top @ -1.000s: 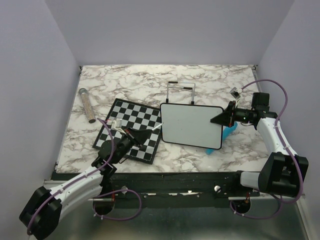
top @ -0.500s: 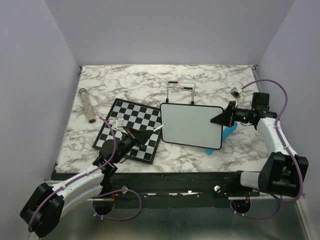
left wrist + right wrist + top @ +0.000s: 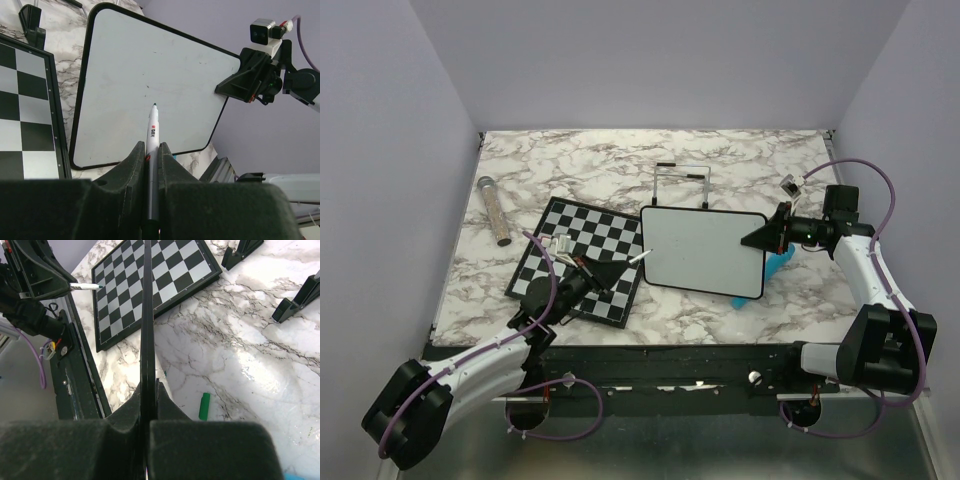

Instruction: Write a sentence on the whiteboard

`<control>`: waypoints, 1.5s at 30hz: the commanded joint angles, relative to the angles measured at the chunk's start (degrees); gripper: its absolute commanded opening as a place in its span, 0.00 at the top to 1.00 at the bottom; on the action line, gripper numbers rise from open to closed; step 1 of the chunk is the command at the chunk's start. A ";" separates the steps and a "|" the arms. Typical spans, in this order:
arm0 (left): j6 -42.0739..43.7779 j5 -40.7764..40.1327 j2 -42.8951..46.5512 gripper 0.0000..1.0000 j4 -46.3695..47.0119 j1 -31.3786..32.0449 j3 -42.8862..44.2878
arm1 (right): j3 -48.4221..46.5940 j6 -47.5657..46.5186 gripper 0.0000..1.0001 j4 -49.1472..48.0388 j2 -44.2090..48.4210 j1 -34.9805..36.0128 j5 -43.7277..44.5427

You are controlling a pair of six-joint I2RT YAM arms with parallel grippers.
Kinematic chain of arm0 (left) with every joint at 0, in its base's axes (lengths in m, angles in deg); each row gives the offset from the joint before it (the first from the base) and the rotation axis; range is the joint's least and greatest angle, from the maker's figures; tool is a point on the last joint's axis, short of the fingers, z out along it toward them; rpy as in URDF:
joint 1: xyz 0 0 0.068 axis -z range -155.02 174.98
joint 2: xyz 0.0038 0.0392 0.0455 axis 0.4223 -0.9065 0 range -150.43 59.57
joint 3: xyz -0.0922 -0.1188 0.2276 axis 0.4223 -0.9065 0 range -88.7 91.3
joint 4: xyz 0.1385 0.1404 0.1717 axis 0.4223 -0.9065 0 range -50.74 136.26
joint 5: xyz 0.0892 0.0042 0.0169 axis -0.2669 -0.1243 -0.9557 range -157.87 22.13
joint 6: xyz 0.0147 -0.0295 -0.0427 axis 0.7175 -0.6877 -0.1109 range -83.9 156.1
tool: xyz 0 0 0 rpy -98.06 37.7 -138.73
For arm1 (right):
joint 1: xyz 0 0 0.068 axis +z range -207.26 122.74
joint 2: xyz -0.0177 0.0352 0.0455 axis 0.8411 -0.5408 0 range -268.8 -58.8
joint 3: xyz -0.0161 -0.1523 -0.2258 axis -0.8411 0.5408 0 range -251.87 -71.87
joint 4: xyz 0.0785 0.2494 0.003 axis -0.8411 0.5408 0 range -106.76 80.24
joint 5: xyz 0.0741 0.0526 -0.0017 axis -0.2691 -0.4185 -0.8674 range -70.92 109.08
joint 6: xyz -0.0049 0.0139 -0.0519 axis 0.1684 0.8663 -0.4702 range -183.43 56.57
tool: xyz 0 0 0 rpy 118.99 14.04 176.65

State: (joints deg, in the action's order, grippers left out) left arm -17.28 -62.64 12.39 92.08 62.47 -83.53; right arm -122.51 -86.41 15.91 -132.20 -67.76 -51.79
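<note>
- The whiteboard (image 3: 703, 250) is at mid-tabletop (image 3: 720, 160), right of the chessboard (image 3: 582, 250), with their nearest edges just beside each other.
- The right hand (image 3: 750, 240) clamps the whiteboard's right edge.
- The left hand (image 3: 616, 267) is over the chessboard's near right part, clamped on a marker (image 3: 634, 258) whose tip reaches the whiteboard's left edge.
- A wire stand (image 3: 681, 178) stands behind the whiteboard.
- A tube (image 3: 494, 210) lies left of the chessboard.
- A cap (image 3: 204, 406) lies on the tabletop near the whiteboard's held edge.

Half covered by the whiteboard (image 3: 703, 250) at its right edge: blue object (image 3: 780, 266), kind unclear. Cut off left of the whiteboard, left wrist view: chessboard (image 3: 25, 115).
</note>
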 commanded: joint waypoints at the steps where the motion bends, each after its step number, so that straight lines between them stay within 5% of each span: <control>1: 0.30 1.53 -0.28 1.00 2.17 -0.23 1.95 | -0.43 -2.15 0.99 -1.55 -0.51 -0.22 4.42; 45: 3.46 -0.93 1.56 1.00 -3.28 -0.23 4.32 | -0.43 -1.80 0.99 -1.73 -0.24 -0.13 4.07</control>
State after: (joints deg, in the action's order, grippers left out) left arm -15.69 -62.18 13.81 89.74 62.47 -81.63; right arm -122.51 -86.30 15.88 -132.22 -67.76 -51.79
